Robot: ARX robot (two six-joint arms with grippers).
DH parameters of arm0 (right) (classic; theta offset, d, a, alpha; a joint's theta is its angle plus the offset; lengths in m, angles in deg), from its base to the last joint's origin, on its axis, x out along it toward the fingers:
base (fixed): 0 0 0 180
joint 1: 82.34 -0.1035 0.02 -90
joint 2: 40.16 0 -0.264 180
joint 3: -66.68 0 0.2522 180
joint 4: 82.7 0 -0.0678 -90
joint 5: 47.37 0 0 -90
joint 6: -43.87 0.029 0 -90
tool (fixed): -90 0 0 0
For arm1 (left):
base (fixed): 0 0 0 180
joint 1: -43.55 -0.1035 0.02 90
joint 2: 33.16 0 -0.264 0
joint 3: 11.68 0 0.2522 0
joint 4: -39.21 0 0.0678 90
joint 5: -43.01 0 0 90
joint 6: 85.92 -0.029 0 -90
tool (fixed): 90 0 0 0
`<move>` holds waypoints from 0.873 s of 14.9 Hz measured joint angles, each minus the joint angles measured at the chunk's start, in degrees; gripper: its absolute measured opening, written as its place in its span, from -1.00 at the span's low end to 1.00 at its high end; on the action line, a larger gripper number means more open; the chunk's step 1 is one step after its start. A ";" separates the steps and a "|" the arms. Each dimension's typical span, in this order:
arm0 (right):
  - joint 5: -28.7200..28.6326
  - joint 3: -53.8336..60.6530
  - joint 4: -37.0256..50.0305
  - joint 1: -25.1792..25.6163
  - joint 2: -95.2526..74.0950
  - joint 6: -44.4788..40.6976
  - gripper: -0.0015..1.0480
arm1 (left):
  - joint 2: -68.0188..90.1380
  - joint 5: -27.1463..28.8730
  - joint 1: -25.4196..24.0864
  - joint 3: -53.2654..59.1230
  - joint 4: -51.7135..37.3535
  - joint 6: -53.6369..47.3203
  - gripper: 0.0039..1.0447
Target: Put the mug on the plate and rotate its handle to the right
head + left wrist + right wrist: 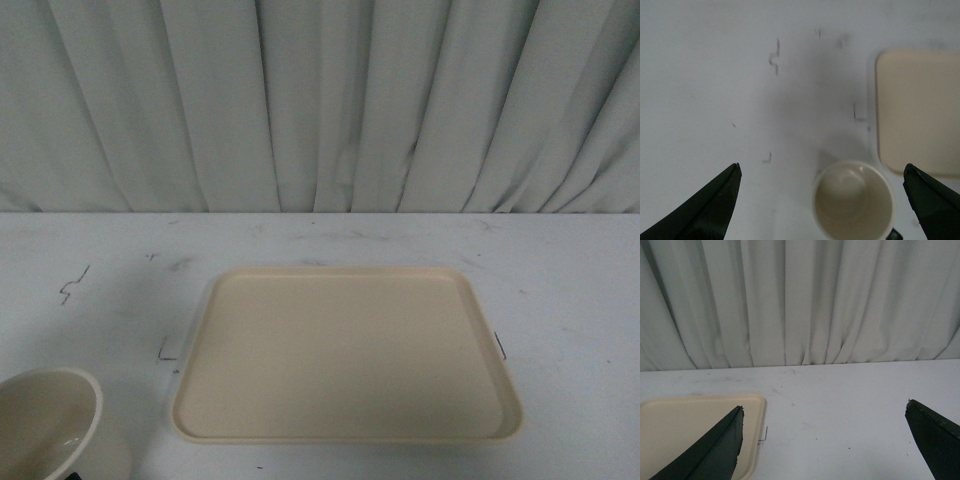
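We've got the large flat beige rectangular plastic tray point(345, 350) lying on the white tabletop point(570, 270). At its eight o'clock, apart from it, the cream-white round ceramic mug point(45, 425) stands upright, cut off by the frame. A pale pleated curtain point(320, 100) hangs at twelve.

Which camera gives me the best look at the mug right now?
Left wrist view: the mug is seen from above, nearly whole, rim and inside clear. Front view catches only part of the mug at its bottom-left corner. Right wrist view misses it.
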 joint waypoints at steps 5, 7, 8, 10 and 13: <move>0.00 0.00 0.00 0.00 0.00 0.00 0.87 | 14.32 -4.07 -2.16 -6.21 8.35 -5.22 0.88; 0.00 0.00 0.00 0.00 0.00 0.00 0.87 | 15.10 -5.09 -3.45 -4.24 7.26 -5.55 0.88; 0.00 0.00 0.00 0.00 0.00 0.00 0.87 | 15.69 -5.70 -3.67 -3.23 6.38 -5.38 0.88; 0.00 0.00 0.00 0.00 0.00 0.00 0.87 | 17.25 -6.91 -3.87 -0.44 4.11 -4.37 0.88; 0.00 0.00 0.00 0.00 0.00 0.00 0.87 | 22.38 -7.39 -4.15 2.12 -1.33 -2.62 0.88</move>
